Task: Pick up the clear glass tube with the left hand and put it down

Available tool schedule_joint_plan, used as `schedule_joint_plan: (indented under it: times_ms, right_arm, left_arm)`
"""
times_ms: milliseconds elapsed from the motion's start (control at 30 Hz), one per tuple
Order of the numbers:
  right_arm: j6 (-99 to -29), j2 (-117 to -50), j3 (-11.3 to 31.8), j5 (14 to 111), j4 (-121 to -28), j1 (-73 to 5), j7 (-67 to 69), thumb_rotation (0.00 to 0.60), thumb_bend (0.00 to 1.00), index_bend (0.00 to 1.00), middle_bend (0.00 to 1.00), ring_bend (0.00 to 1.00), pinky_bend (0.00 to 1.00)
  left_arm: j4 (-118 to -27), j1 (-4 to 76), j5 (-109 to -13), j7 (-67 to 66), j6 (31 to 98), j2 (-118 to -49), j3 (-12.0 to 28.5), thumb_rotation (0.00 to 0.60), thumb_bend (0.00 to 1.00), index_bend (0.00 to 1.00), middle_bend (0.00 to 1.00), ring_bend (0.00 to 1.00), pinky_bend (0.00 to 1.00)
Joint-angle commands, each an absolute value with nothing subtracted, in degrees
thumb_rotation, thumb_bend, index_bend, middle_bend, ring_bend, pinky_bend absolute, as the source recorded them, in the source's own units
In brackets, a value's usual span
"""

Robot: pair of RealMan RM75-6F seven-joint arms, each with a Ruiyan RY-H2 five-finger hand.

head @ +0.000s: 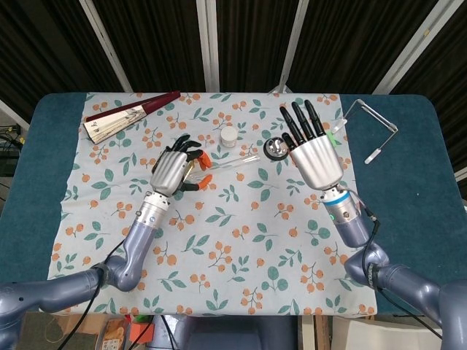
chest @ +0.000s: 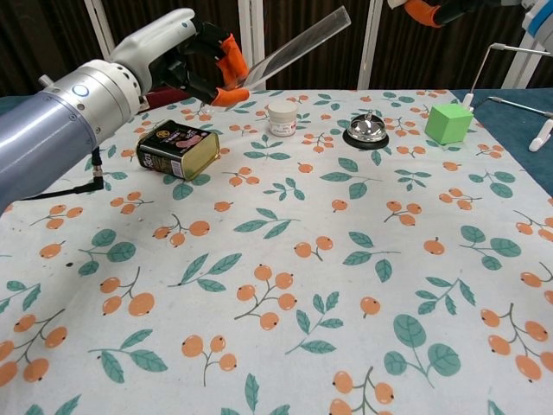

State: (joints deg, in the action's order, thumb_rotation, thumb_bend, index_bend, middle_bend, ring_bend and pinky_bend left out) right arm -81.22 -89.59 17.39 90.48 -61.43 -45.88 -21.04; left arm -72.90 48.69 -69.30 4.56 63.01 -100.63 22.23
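Chest view shows your left hand pinching the clear glass tube, tilted, above the tin, near the white jar and bell. Your right hand appears spread, probably empty.
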Motion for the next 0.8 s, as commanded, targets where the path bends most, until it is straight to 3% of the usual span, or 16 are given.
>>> schedule_joint_plan:
  times_ms: [33,800]
  right_arm:
    - [-81.3,-89.7,17.2,90.7,-61.2,-46.0,-21.3,0.600,0.45,0.61,0.16,0.04,0.08]
    - [-79.7,-92.4,17.5,89.2,-58.1,-48.8,-22.3,0.600,0.45,0.61,0.16,0.04,0.07]
  left_arm:
    - [-73.9,48.2,-67.1,3.5,63.6,-101.2,23.2,0.600,0.63,0.65,0.70,0.22,0.09]
    - [-77.9,48.8,-62.4,-1.6,62.3,-101.0,23.9,0.600,0.63,0.65,0.70,0.22,0.09]
